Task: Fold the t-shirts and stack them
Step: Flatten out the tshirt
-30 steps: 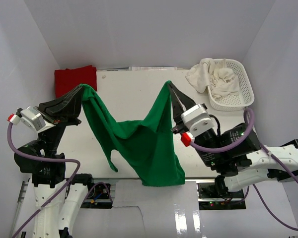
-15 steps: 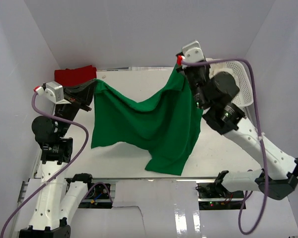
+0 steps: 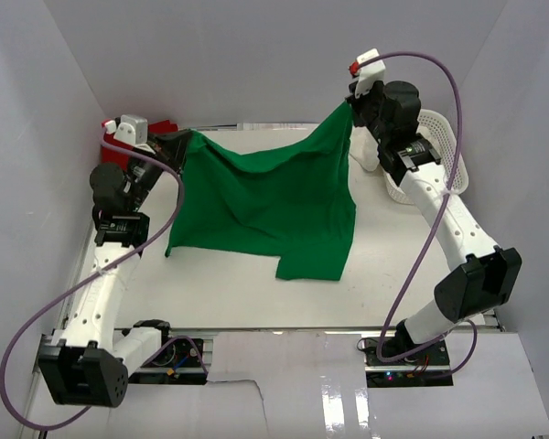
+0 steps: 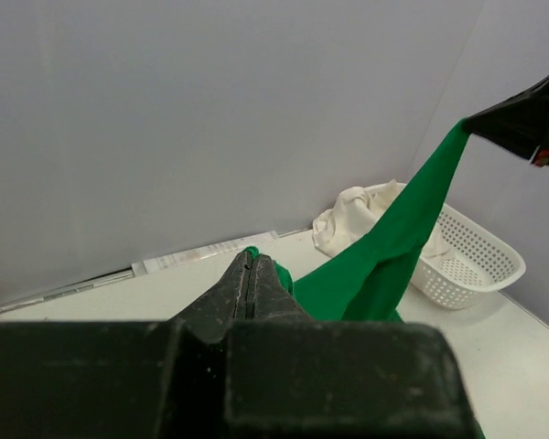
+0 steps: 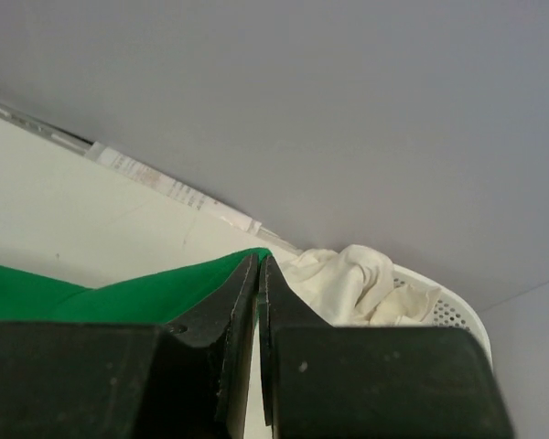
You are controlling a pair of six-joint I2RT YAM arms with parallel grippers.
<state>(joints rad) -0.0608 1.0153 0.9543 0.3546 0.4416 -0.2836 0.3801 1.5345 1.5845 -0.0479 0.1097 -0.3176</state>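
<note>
Your left gripper (image 3: 185, 139) has its fingers pressed together on one top corner of the green shirt (image 3: 265, 206). Your right gripper (image 3: 350, 105) pinches the other top corner the same way and holds it about as high. Between the two pairs of fingers the top edge sags. The cloth hangs down from them, and its lower part lies spread on the table (image 3: 220, 302). The red shirt (image 3: 106, 128) lies just behind the left fingers. Just beyond the right fingers, cream shirts (image 5: 348, 279) are heaped in the white basket (image 4: 480, 261).
</note>
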